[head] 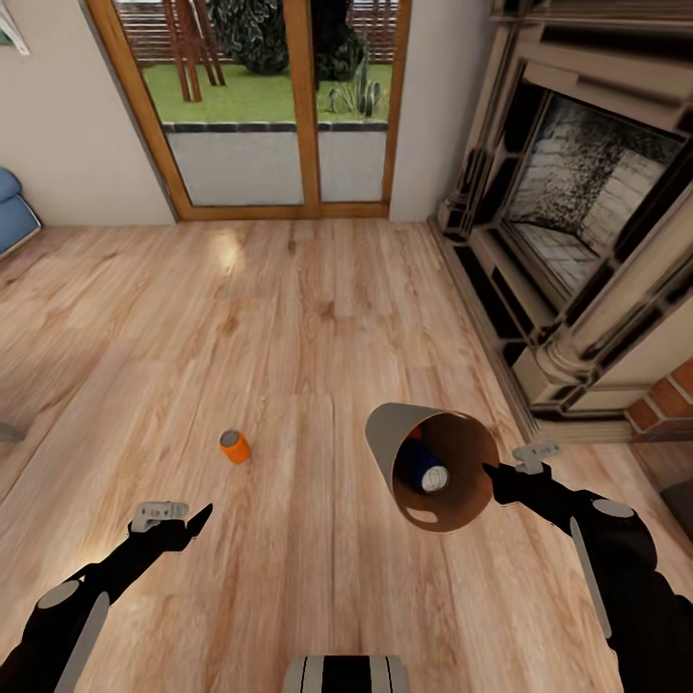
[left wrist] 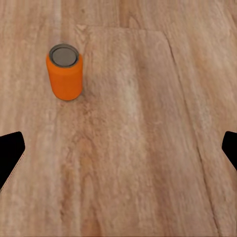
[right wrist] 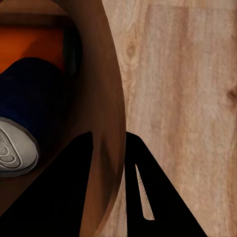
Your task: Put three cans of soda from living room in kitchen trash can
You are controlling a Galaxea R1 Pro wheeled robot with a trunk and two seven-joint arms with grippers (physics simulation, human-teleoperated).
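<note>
One orange can of soda (head: 234, 446) stands upright on the wood floor (head: 289, 318); in the left wrist view this can (left wrist: 64, 71) is ahead of the fingers and off to one side. My left gripper (head: 190, 525) (left wrist: 118, 153) hovers open short of it, with nothing between its fingers. The copper-brown trash can (head: 438, 467) is lifted and tilted, mouth toward me. My right gripper (head: 496, 476) (right wrist: 108, 163) is shut on its rim (right wrist: 106, 123). Inside lie a dark blue can (head: 423, 470) (right wrist: 29, 108) and an orange can (right wrist: 34, 47).
A fireplace (head: 577, 221) with a raised hearth runs along the right, with red brick (head: 664, 399) at its near end. Glass garden doors (head: 279, 106) close the far wall. A blue sofa corner (head: 14, 212) shows at the far left.
</note>
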